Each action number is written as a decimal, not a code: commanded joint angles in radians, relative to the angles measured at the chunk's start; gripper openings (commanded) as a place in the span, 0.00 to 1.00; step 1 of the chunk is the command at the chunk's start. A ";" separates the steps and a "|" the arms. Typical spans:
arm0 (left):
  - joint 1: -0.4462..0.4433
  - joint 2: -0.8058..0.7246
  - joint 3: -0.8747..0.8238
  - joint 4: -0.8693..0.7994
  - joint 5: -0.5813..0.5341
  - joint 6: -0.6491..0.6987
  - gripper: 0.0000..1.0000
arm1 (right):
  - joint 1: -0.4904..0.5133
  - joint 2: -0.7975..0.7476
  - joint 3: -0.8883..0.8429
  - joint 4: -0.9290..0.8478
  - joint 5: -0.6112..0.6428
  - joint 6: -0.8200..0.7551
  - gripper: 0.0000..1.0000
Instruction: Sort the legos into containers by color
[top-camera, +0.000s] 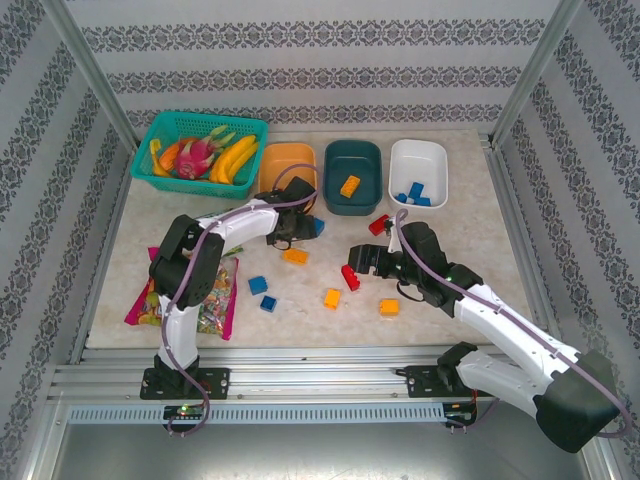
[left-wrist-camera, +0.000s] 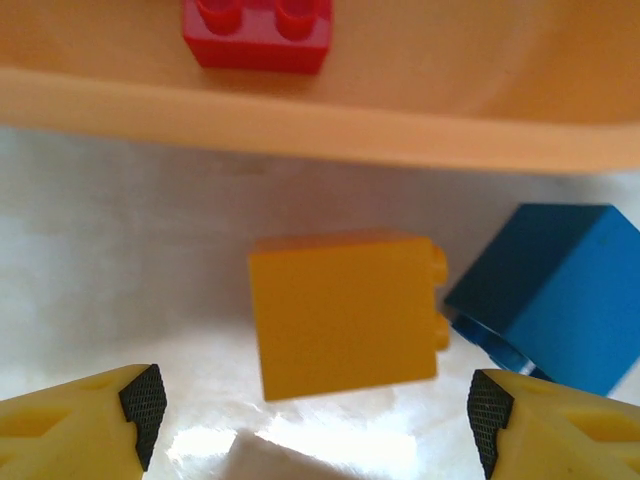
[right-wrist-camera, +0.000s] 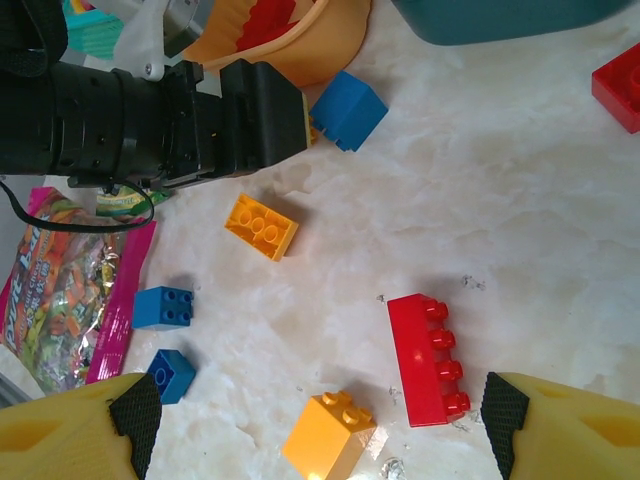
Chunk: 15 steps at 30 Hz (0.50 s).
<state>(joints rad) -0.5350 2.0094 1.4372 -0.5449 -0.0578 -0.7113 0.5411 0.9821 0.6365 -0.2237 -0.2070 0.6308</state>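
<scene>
My left gripper (left-wrist-camera: 315, 420) is open, low over the table just in front of the orange container (left-wrist-camera: 300, 120), (top-camera: 288, 165). An orange-yellow lego (left-wrist-camera: 345, 315) lies on its side just ahead of the fingertips, and a blue lego (left-wrist-camera: 560, 290) touches its right side. One red lego (left-wrist-camera: 257, 35) lies in the orange container. My right gripper (right-wrist-camera: 320, 420), (top-camera: 357, 265) is open above a long red lego (right-wrist-camera: 428, 358) and an orange lego (right-wrist-camera: 330, 435). The teal container (top-camera: 352, 175) holds an orange lego (top-camera: 350, 185). The white container (top-camera: 418, 172) holds blue legos (top-camera: 412, 193).
Loose legos on the table: orange (right-wrist-camera: 262, 226), two blue (right-wrist-camera: 163, 307), another orange (top-camera: 389, 307), red (top-camera: 379, 225). A candy bag (top-camera: 205, 300) lies at left. A teal basket of fruit (top-camera: 200, 145) stands at the back left. The left arm (right-wrist-camera: 150, 125) lies across the middle.
</scene>
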 joint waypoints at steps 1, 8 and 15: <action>0.010 0.025 0.056 0.020 -0.032 0.007 0.80 | 0.005 -0.007 0.022 0.003 0.025 0.014 0.86; 0.016 0.051 0.076 0.021 -0.036 0.014 0.74 | 0.002 0.032 0.041 0.011 0.006 0.010 0.86; 0.025 0.088 0.107 0.004 -0.047 0.025 0.67 | -0.005 0.068 0.068 0.016 -0.008 0.006 0.86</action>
<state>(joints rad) -0.5274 2.0754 1.5108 -0.5335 -0.0834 -0.7067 0.5404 1.0420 0.6708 -0.2234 -0.2039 0.6334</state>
